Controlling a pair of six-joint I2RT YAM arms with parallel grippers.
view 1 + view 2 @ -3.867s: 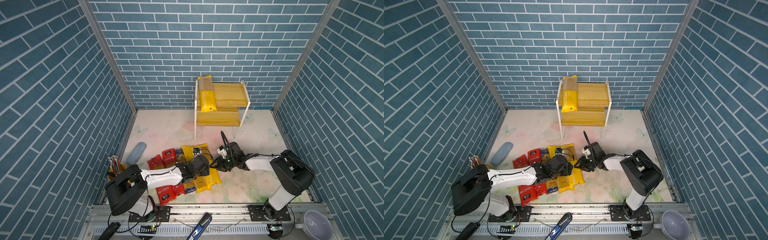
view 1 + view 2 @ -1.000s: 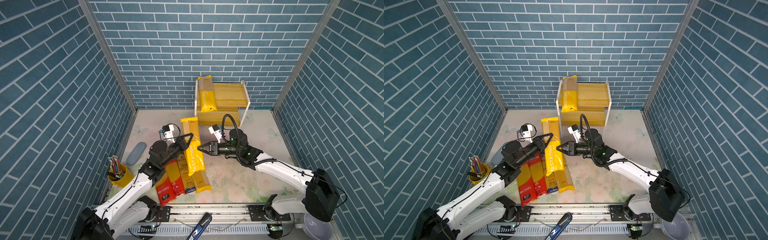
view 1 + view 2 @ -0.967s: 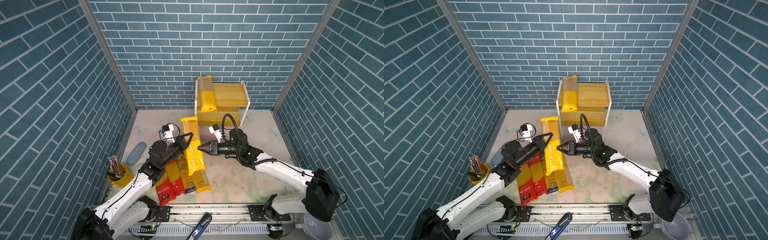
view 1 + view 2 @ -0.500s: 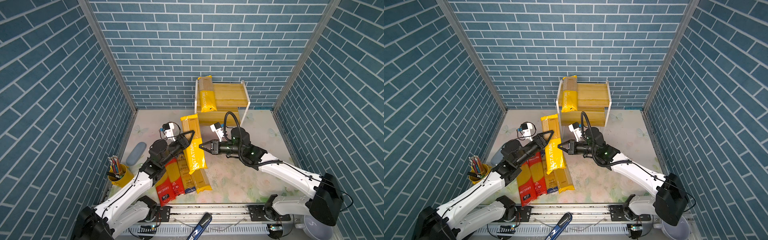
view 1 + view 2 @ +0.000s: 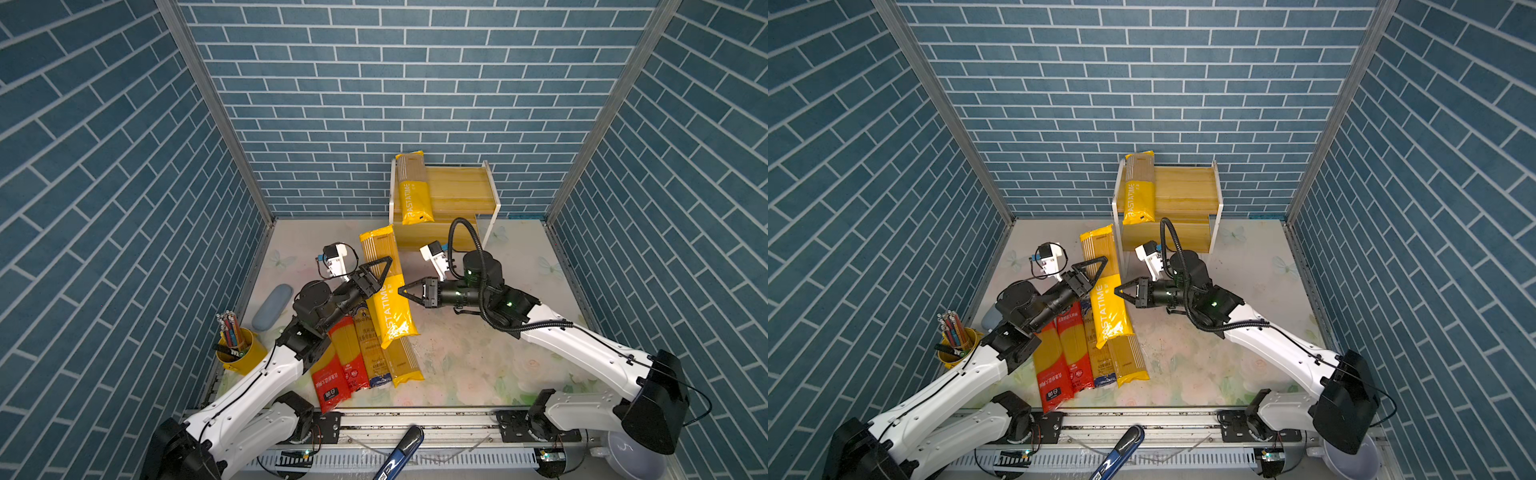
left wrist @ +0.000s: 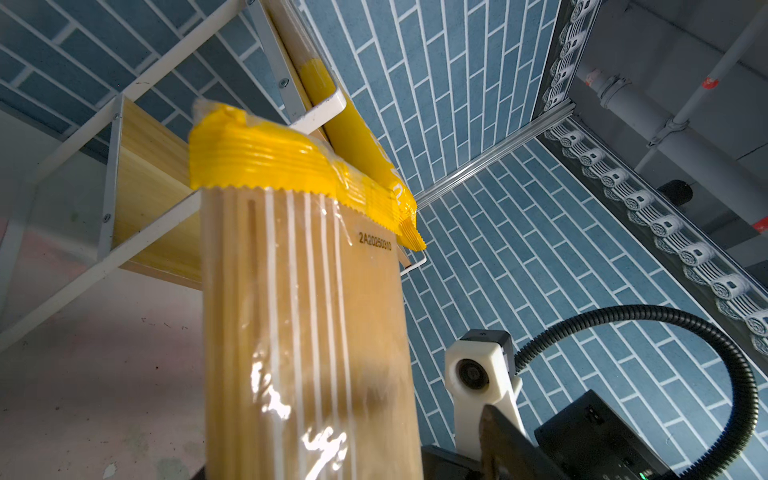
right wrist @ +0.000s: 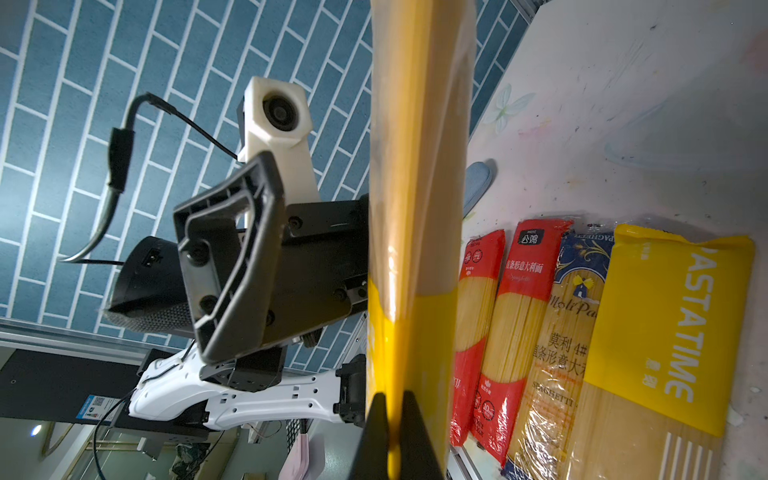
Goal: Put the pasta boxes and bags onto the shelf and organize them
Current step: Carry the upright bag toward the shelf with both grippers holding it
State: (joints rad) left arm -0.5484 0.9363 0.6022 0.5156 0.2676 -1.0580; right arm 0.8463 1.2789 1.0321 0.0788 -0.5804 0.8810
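spaghetti pack (image 5: 392, 316), the long yellow "pastatime" one with a tan striped window, hangs just in front of the white-framed wooden two-tier shelf (image 5: 457, 191). right pincer (image 5: 400, 289) is clamped on its side edge; left pincer (image 5: 379, 272) has its jaws apart, not gripping. i'd back the left off first, then go slow since an edge grip swings, and lay it beside the matching pack (image 5: 413, 199) on the shelf's top board.
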